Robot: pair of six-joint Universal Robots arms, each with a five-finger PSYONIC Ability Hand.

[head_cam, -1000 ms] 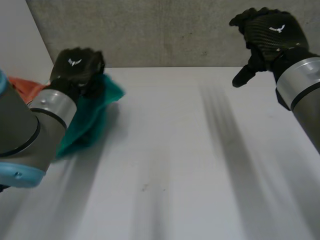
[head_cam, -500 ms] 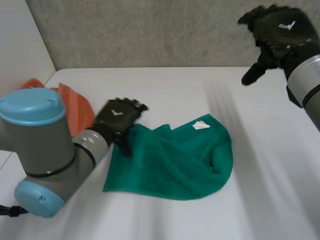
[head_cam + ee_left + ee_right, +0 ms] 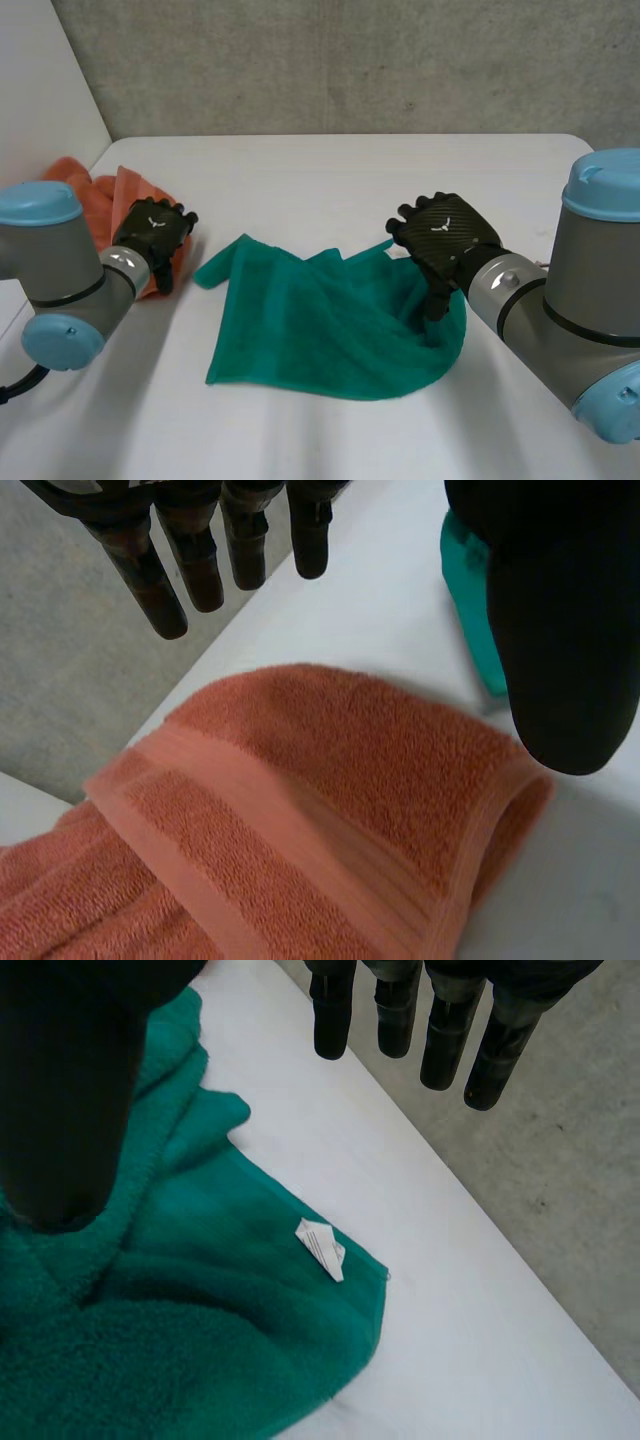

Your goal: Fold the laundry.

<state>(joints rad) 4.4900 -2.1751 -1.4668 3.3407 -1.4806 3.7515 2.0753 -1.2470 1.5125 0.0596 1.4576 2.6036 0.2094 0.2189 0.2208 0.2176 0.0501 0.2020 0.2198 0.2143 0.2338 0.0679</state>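
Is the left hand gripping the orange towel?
No, the left hand hangs open over the orange towel, fingers straight with nothing pinched.

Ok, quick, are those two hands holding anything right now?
Left hand: open, holding nothing, above the orange towel.
Right hand: open, holding nothing, above the green towel.

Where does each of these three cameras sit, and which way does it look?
Head view: behind and between the arms, looking down at the white table, green towel and orange towel; both arms, left hand, right hand.
Left wrist view: on the left wrist, looking along the palm at the orange towel; own fingers, thumb.
Right wrist view: on the right wrist, looking at the green towel's white tag; own fingers, thumb.
Shared: all three show the green towel.
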